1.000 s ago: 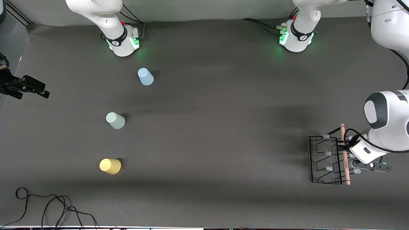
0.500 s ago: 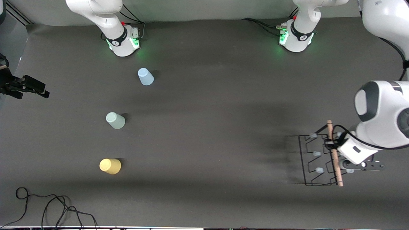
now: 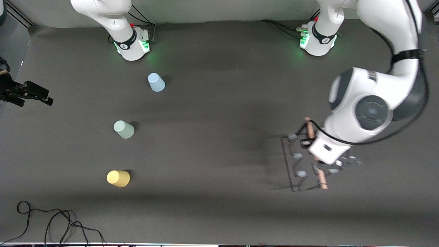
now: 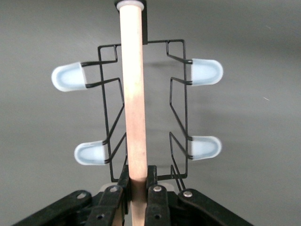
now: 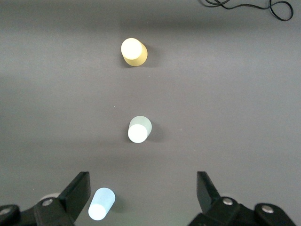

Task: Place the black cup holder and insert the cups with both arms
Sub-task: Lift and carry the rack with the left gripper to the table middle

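The black cup holder (image 3: 286,161) hangs well above the table at the left arm's end. My left gripper (image 4: 138,188) is shut on its light wooden rod (image 4: 133,94), and pale-tipped pegs (image 4: 68,77) stick out on both sides. In the front view the white wrist covers the left gripper (image 3: 317,156). Three cups stand upside down toward the right arm's end: light blue (image 3: 156,82), pale green (image 3: 124,129) and yellow (image 3: 118,178). My right gripper (image 5: 143,181) hangs open high over them, with the blue cup (image 5: 101,204) by one finger, the green cup (image 5: 139,129) and the yellow cup (image 5: 133,51) below.
A loose black cable (image 3: 51,223) lies near the table's front edge at the right arm's end. My black right gripper juts in over the table's edge there. Both arm bases (image 3: 132,44) (image 3: 317,41) stand along the back.
My left arm has carried the cup holder toward the middle of the table and a little toward the bases. The cups and the right gripper have not moved.
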Available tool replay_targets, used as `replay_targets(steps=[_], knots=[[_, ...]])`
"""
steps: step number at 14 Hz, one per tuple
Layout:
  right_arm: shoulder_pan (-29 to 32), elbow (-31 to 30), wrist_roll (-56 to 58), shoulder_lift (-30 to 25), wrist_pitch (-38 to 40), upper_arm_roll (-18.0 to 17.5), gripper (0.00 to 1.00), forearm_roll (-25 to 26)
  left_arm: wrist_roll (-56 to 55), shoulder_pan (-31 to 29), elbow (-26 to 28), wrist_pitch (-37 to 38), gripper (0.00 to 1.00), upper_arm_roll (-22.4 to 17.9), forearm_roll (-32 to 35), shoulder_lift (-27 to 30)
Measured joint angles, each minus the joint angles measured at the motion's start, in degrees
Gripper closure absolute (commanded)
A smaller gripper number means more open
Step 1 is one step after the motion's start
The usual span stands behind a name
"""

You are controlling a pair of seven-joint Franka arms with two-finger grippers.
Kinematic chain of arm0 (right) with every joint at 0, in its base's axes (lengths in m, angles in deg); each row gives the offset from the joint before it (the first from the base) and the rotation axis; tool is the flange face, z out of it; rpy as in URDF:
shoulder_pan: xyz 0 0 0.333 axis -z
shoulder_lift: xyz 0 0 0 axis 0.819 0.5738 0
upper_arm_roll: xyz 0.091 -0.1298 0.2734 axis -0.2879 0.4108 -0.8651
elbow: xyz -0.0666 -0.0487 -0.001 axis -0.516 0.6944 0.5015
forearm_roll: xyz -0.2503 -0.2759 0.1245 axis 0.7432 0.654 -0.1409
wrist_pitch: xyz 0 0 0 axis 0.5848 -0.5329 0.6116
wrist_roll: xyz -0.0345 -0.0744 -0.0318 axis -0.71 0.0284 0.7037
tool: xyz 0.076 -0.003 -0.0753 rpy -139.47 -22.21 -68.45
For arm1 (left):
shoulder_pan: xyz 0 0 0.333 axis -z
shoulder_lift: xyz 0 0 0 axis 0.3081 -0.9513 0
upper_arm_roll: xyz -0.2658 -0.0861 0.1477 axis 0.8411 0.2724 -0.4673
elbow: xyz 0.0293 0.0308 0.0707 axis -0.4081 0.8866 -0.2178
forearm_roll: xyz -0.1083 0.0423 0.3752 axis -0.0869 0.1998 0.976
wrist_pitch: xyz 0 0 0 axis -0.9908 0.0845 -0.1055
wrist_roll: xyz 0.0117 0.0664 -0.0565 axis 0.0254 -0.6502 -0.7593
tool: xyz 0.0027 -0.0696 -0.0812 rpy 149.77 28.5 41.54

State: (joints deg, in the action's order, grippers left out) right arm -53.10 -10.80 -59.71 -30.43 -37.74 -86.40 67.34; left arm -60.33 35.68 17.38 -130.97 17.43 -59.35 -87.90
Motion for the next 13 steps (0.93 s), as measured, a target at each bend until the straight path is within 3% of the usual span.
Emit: replay_targets(steps=[5,9,13], knots=[[0.0,0.0,0.0,0.0,0.0,0.0,0.0,0.0,-17.0,7.4,-0.2,0.3,1.0,7.1,-0.3,-0.3],[0.0,0.0,0.0,0.0,-0.5,0.0,0.0,0.0,-25.6,19.1,-0.1,-6.6,1.0,7.9,-0.3,-3.4],[0.0,0.0,0.0,0.0,-0.6,0.1,0.0,0.0,-25.8,24.8,-0.3,-12.6,1.0,8.0,-0.4,-6.9]])
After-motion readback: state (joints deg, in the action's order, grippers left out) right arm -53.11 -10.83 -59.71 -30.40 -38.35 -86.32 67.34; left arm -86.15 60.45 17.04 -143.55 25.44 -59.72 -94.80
